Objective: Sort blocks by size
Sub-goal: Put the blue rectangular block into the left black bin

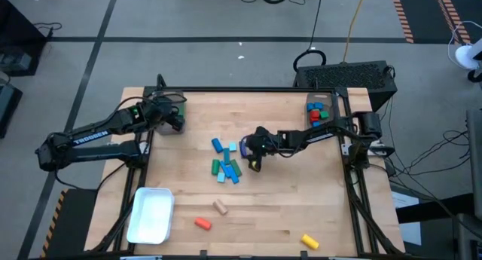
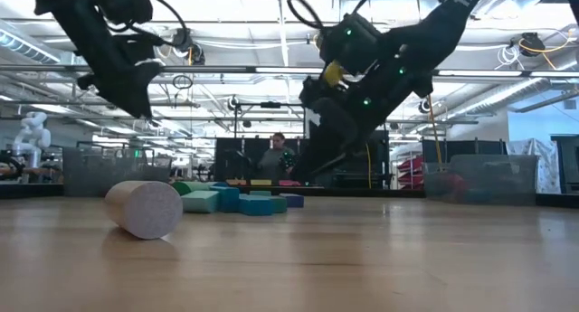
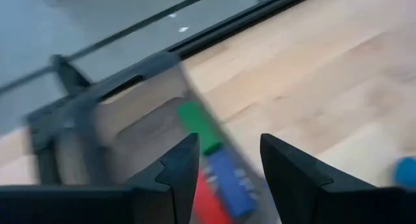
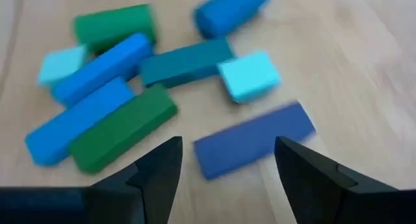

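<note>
Tan cylinder (image 2: pixel 144 208) nearest low camera, right gripper (image 1: pixel 254 159) jaws spread at 3 o'clock of block cluster (image 1: pixel 226 160), left gripper (image 3: pixel 224 160) jaws spread over container (image 1: pixel 175 109) holding bars.

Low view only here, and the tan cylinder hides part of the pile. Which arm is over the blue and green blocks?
Observer: The right gripper, at the pile's right edge, fingers open and empty.
Operator: What is under it?
Observer: A dark blue bar, lying flat beside a light blue cube.
Operator: And the left arm?
Observer: The left gripper is over a container at the table's far left corner; a green bar, a blue bar and a red bar lie in it.
</note>
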